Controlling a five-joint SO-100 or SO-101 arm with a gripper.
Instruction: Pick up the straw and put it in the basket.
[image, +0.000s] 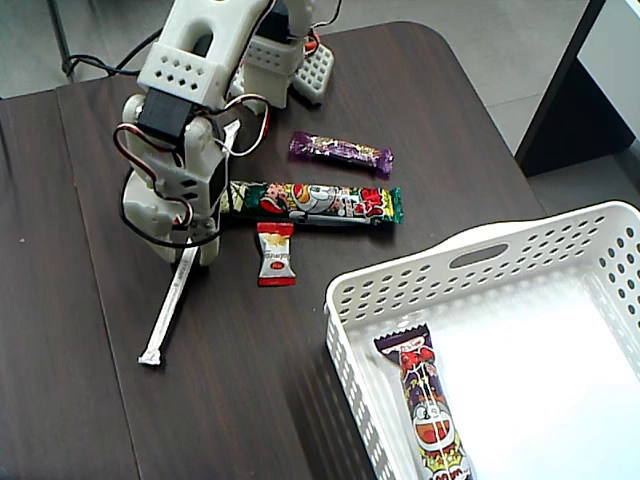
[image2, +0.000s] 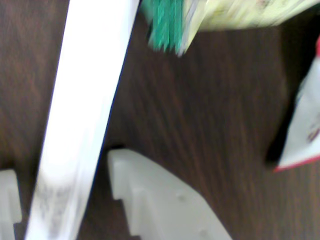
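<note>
I have the tool (image2: 65, 200) down at the table (image: 90, 400), its two white fingers spread either side of the long, thin white paper-wrapped straw (image: 170, 305); in the wrist view a gap shows between the straw (image2: 82, 120) and the right finger (image2: 160, 200), so I read the jaws as open and not yet pinching anything. In the fixed view the straw lies flat on the dark wood table, running from under the arm down to a crimped end near the left front, well apart from the large white perforated plastic basket (image: 350, 300) at the right. My worry is the grip point: the tool sits near the middle of the straw, so once lifted either free end may droop or swing and catch the basket's rim instead of dropping in. A thin, flat wrapper could also slip out if the fingers close off-centre. The long green-and-red candy bar (image: 310, 202) lies just beside the tool, its green end (image2: 165, 25) close in the wrist view, and could be nudged. A small red-and-white candy packet (image: 276, 254) lies on the path toward the basket, a purple candy bar (image: 340, 152) farther back, and one purple-ended bar (image: 425, 400) already rests inside the basket.
</note>
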